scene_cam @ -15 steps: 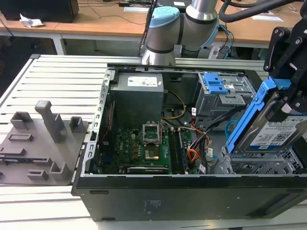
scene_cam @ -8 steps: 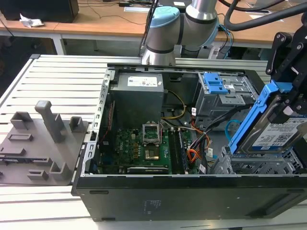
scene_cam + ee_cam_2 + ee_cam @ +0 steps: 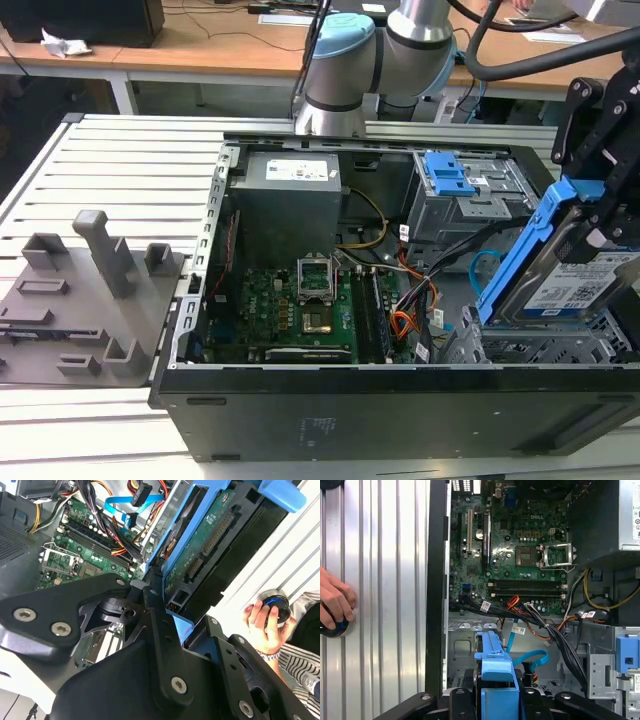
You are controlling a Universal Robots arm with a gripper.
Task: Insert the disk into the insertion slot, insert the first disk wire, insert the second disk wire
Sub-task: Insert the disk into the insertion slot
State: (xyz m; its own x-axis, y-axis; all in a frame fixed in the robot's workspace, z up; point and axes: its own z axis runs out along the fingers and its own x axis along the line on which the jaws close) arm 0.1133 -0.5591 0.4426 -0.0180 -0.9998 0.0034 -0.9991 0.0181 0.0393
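On the counter (image 3: 130, 160) an open computer case (image 3: 300, 420) shows its green board (image 3: 290, 310). Toward the exterior view's right, a light blue cable (image 3: 487, 265) loops beside the slot (image 3: 530, 348). There the pincer (image 3: 592, 222) grips the disk (image 3: 575, 285), tilted above the slot.

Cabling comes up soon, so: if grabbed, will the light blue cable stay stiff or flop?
Probably semi-stiff: the light blue cable holds a flat, self-supporting curve. Likely light, since it is thin. Being a flat ribbon, it may twist or slip when pinched. The claw is shut on the disk.
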